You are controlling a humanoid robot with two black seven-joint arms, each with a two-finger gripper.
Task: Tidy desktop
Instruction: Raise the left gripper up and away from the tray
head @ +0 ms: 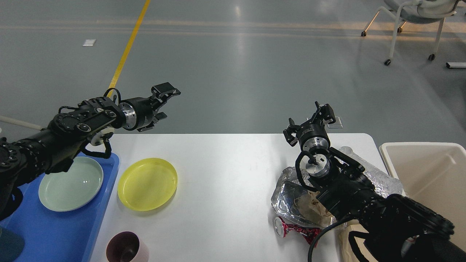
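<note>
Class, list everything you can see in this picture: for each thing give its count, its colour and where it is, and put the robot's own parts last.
desktop: one, white, fills the lower middle.
tray: one, blue, on the desktop's left end.
green plate: one, pale green, in the tray.
yellow plate: one, yellow, on the desktop right of the tray.
cup: one, dark maroon inside, near edge of the desktop.
foil: one crumpled heap, silver, right part of the desktop, partly under the right arm.
can: one, crushed, red, in front of the foil.
bin: one, cream, right of the desktop.
chair: one, grey and white, on the floor, top right.
left gripper: one, black, open, above the desktop's far left edge.
right gripper: one, black, open, above the far edge.
</note>
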